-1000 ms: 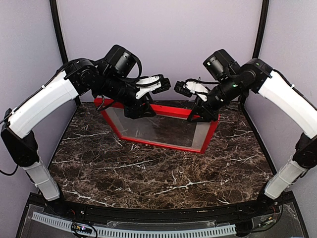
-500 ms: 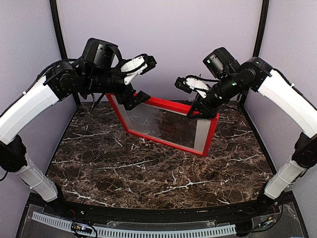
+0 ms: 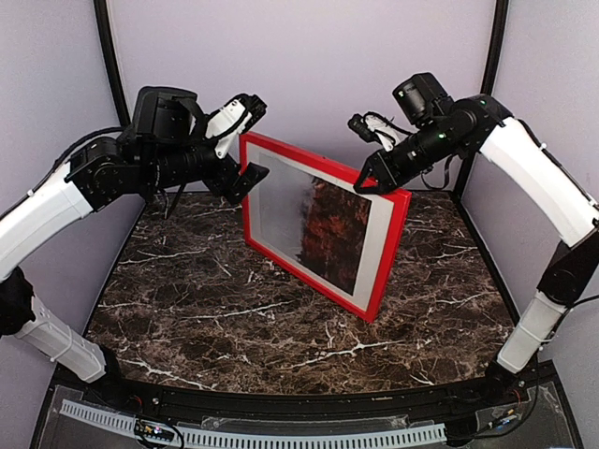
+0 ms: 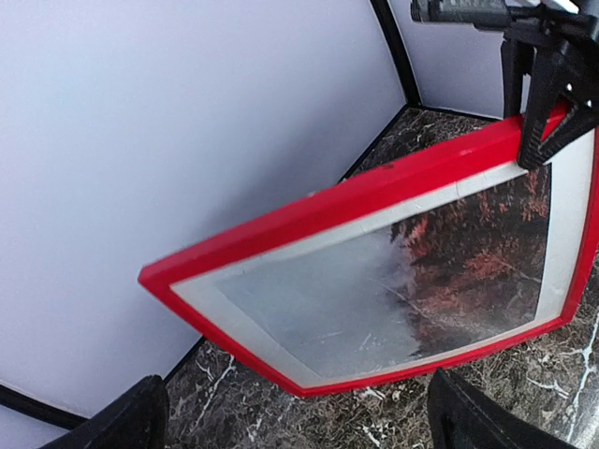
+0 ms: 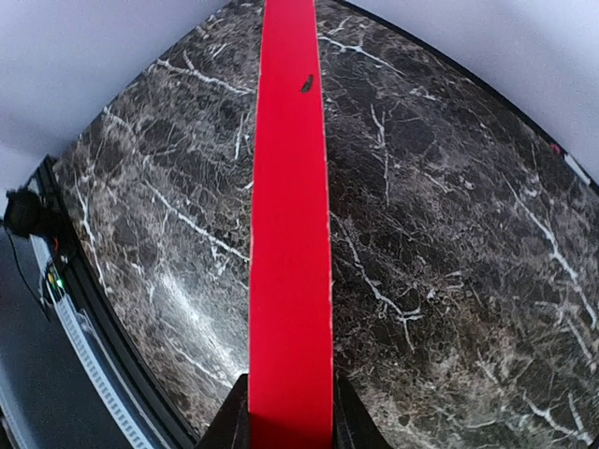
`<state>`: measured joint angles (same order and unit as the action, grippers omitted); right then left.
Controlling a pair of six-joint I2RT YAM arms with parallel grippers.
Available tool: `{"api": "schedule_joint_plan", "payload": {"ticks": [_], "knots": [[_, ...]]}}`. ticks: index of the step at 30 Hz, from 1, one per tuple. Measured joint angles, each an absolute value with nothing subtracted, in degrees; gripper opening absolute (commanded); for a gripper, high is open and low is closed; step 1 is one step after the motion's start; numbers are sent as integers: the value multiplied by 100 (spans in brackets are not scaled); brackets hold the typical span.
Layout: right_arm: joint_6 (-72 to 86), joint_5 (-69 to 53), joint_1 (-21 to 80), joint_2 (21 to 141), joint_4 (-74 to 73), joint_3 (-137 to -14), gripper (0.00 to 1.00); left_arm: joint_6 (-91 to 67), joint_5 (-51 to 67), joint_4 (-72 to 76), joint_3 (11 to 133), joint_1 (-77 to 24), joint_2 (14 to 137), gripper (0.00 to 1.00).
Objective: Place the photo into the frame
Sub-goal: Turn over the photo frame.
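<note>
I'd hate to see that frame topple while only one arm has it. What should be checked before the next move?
1. Right gripper jaws shut on the frame top edge: ok.
2. Left gripper jaws open, clear of the frame: ok.
3. Photo showing inside the frame: ok.
4. Frame's lower edge resting on the table: cannot tell.
5. Frame's back closed up: cannot tell, hidden.

Robot test booth, plain grey walls (image 3: 309, 84), marble-patterned tabletop (image 3: 281, 327), black posts (image 3: 110, 65)
</note>
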<state>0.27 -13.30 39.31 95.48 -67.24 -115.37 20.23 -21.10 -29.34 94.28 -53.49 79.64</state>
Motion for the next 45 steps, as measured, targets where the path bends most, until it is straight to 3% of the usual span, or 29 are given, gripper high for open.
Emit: {"api": "schedule_joint_plan", "payload": {"ticks": [12, 24, 31, 45], "knots": [[2449, -1929, 3057, 8547, -4311, -8851, 0, 956, -2169, -2915, 8809, -5349, 7953, 99], [4536, -2307, 2838, 7089, -1424, -5413, 23, 532, -1907, -2860, 8374, -5349, 7972, 99], [5135, -2322, 2840, 6814, -548, -4198, 33, 489, -1831, -2834, 8191, -5349, 7981, 99], [5669, -2314, 2847, 6796, 552, -2646, 41, 482, -1796, -2790, 7966, -5349, 7981, 99]]}}
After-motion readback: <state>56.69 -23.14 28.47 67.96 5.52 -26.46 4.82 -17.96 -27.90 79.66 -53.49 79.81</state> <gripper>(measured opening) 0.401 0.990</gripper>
